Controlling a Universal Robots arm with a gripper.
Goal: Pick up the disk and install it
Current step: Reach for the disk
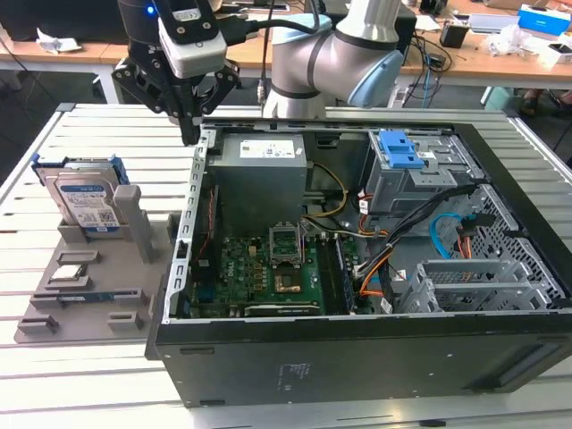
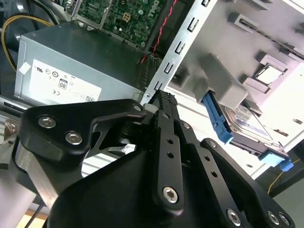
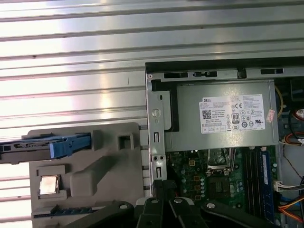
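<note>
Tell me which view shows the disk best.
Exterior view: the disk stands in the holder, label and blue rails plain. Second wrist view: disk partly hidden behind the holder. First wrist view: disk edge-on.

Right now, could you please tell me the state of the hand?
Hand: closed, holding nothing; the disk stands in its grey holder.

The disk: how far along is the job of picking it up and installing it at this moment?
Nothing looks done yet. The disk stands in its grey holder beside the computer case and is not installed. The gripper is shut and empty. It hangs above the case's corner, apart from the disk. Both the pick-up and the installing are left.
</note>
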